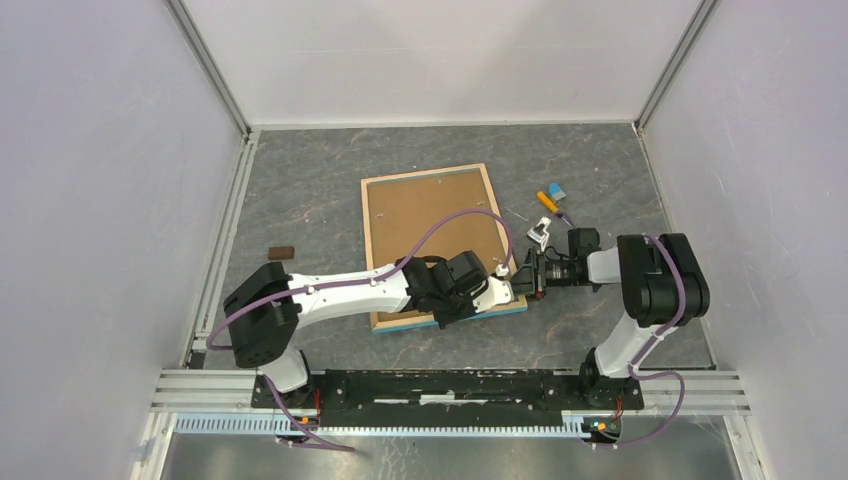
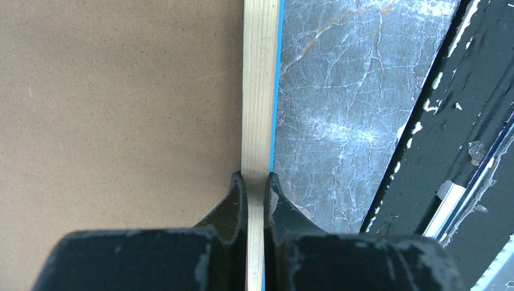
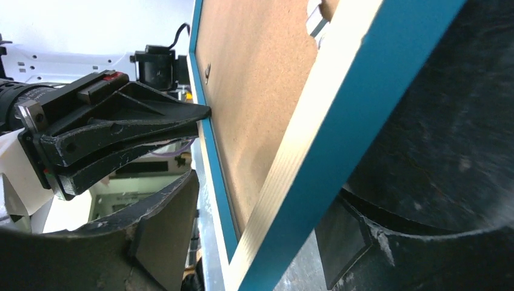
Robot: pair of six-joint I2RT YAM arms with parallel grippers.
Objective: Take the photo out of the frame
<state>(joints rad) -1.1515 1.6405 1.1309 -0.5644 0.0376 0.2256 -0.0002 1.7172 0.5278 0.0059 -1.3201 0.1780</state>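
The frame lies back up on the grey table, showing brown fibreboard, light wood edging and a thin blue rim. The photo is hidden under the backing. My left gripper is shut on the frame's near wooden edge about midway along, one finger on each side; the right wrist view also shows the left gripper clamped there. My right gripper is open, and the frame's near right corner stands between its spread fingers, apart from both pads. The top view shows this right gripper facing the left one.
An orange-handled tool, a small blue piece and a white clip-like part lie right of the frame. A brown block sits at the far left. The black base rail runs along the near edge.
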